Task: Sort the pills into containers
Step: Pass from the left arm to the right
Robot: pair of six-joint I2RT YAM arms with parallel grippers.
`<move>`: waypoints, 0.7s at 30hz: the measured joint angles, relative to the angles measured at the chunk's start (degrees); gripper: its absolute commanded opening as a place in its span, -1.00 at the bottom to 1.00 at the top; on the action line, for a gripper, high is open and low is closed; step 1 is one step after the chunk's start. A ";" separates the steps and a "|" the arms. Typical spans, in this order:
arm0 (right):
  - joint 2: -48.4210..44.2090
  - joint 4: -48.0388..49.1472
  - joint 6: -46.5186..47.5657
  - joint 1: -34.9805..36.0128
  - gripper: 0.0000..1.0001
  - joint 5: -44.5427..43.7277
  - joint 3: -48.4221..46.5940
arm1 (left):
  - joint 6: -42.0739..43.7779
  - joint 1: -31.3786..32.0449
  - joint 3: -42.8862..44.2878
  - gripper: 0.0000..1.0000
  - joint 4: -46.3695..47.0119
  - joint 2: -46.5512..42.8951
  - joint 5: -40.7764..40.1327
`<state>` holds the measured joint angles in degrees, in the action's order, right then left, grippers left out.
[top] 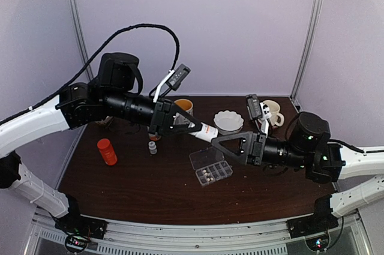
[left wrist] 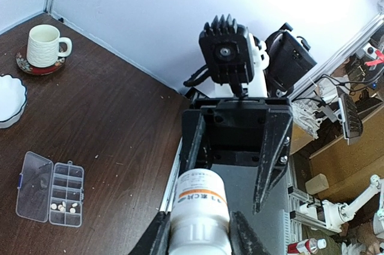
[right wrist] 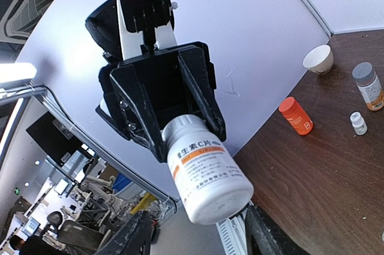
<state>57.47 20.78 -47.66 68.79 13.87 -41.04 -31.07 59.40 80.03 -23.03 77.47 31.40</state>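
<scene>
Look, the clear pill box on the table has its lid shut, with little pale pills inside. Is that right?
No, the lid is open. The clear pill box lies on the table with its lid folded out flat beside it, and little pale pills inside. The left wrist view shows it.

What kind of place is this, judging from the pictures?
Probably a robotics laboratory: the dark table stands inside white booth walls, on a metal frame, and cluttered workbenches show beyond it.
</scene>
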 measured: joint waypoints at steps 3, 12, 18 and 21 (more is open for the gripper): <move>0.11 1.33 -0.66 0.04 -0.01 0.37 -0.09 | -0.20 0.20 0.00 -0.51 0.74 0.00 0.70; 0.61 4.42 -2.27 0.24 0.24 1.03 -0.11 | -1.36 0.35 -0.04 -0.52 3.19 0.00 2.73; 0.87 7.10 -3.02 0.24 -0.09 1.25 -0.11 | -2.34 0.57 -0.11 -0.52 5.27 0.00 4.00; 0.94 7.80 -3.50 0.24 -0.15 1.33 -0.11 | -2.64 0.72 -0.11 -0.52 5.88 0.00 4.55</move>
<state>58.41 28.58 -51.16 69.04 15.20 -41.15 -33.71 60.12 79.92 -17.15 77.47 35.94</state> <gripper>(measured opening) 0.446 0.307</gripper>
